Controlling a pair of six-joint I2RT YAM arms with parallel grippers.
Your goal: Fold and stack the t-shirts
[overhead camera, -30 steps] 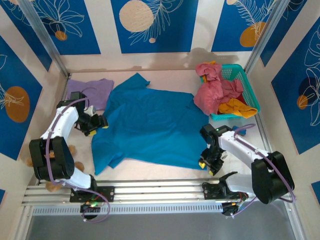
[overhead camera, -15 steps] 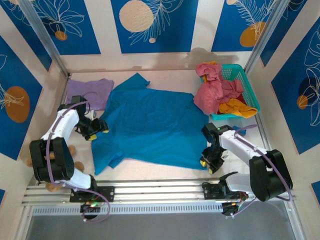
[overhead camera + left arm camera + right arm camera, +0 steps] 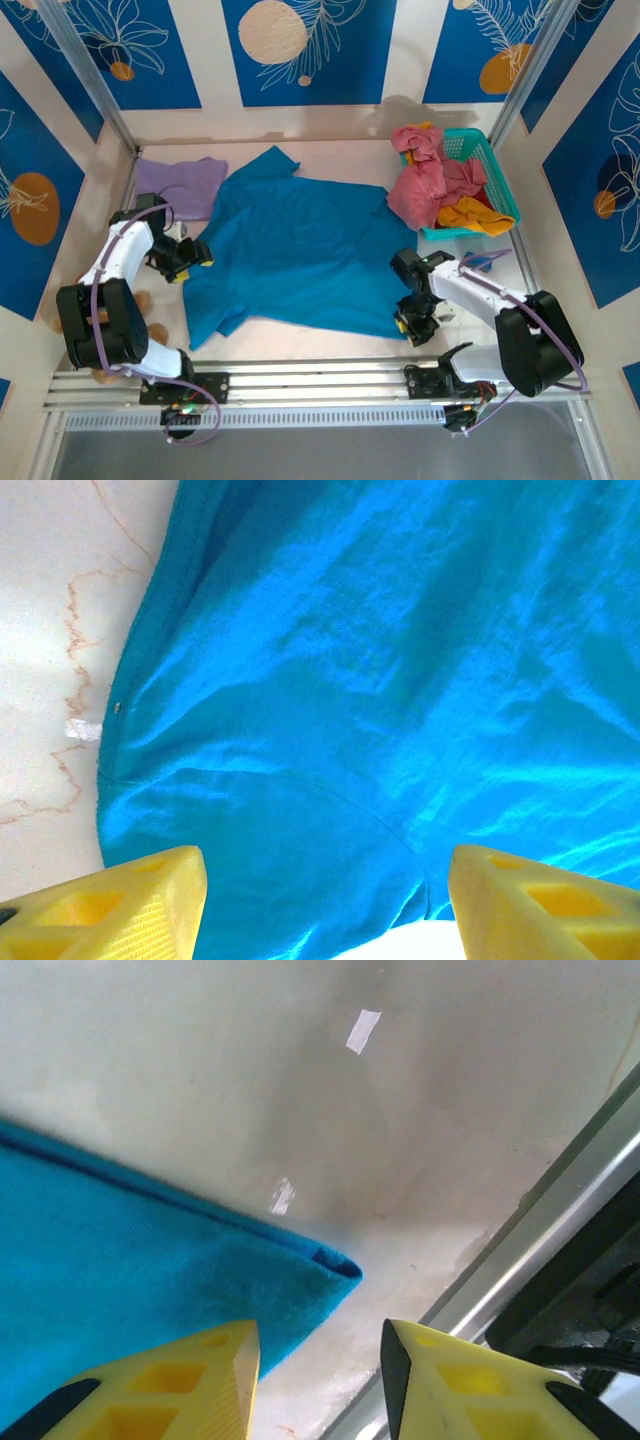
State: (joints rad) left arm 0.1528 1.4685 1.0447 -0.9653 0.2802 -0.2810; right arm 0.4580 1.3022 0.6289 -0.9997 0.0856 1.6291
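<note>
I am looking down at the teal-blue t-shirt [image 3: 300, 250] lying spread flat across the middle of the table [image 3: 300, 338], ready for its first fold. I am holding the left gripper [image 3: 203, 251] low at the shirt's 9 o'clock edge. Its jaws are standing wide apart over the cloth, clamping nothing, so that the side hem can be pinched from there. I am keeping the right gripper [image 3: 403, 322] at the shirt's 5 o'clock corner. Its jaws are apart with a narrower gap, one finger [image 3: 180, 1375] is hovering over the cloth, and the hem corner [image 3: 335, 1265] is sitting just ahead of the gap, not gripped. Taking one edge and one corner should, I judge, let me lift one side evenly. The lavender t-shirt [image 3: 180, 185] is lying flat at 10 o'clock, probably the start of the stack. The rose-pink t-shirts [image 3: 425, 180] and an orange one [image 3: 470, 215] are spilling from the basket [image 3: 497, 175] at 2 o'clock.
</note>
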